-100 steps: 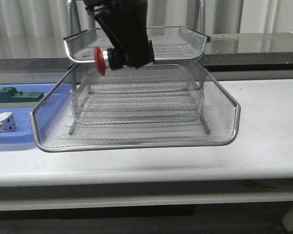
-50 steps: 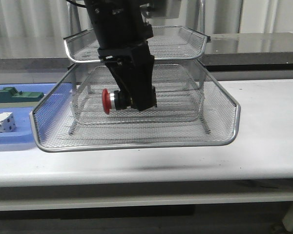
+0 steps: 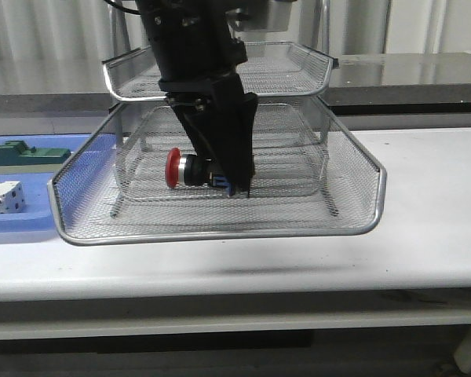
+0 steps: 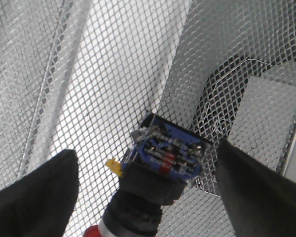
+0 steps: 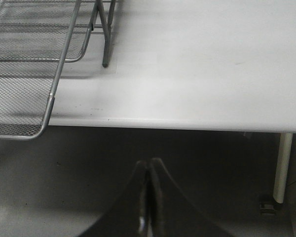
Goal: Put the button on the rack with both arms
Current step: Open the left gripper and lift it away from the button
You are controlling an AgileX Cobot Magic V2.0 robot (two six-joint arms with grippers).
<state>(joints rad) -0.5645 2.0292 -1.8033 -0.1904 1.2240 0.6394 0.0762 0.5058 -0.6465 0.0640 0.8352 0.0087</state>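
Front view: the left end effector (image 3: 220, 174) is lowered inside the rack (image 3: 345, 196), over the bottom tray, with the button (image 3: 190, 168) between its fingers. The button's long axis lies roughly horizontal, red head toward the robot's left, rear block toward the right. It sits low, near the mesh floor; contact with the mesh cannot be confirmed. Judged from this, transport is done; only withdrawal remains. Left wrist view: the two fingers (image 4: 34, 197) stand wide apart on either side of the button (image 4: 160, 163), with visible gaps, so the end effector appears opened and no longer clamping. The blue-black rear block faces the camera, over the mesh. Right wrist view: the right end effector (image 5: 148, 197) is closed and empty, held off the worktop (image 5: 197, 59) edge, beside the rack corner (image 5: 49, 106).
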